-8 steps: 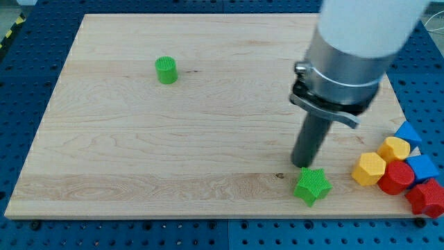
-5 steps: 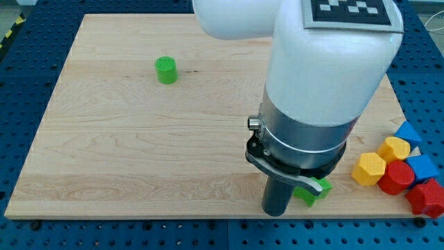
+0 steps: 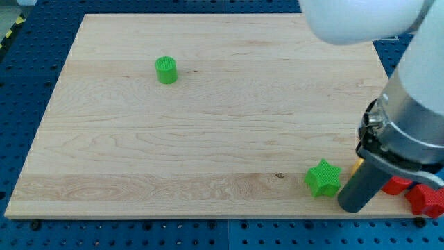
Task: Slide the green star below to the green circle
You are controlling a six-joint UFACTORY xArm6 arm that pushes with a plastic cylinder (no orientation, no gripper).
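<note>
One long push is needed: with no pincer visible, my tip beside the green star drives it left toward below the green circle.

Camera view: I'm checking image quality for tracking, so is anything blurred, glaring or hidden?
Camera view: lighting even, shadows soft, no glare; green star and green circle sharp; my tip right of the star; the arm hides some blocks at right.
</note>
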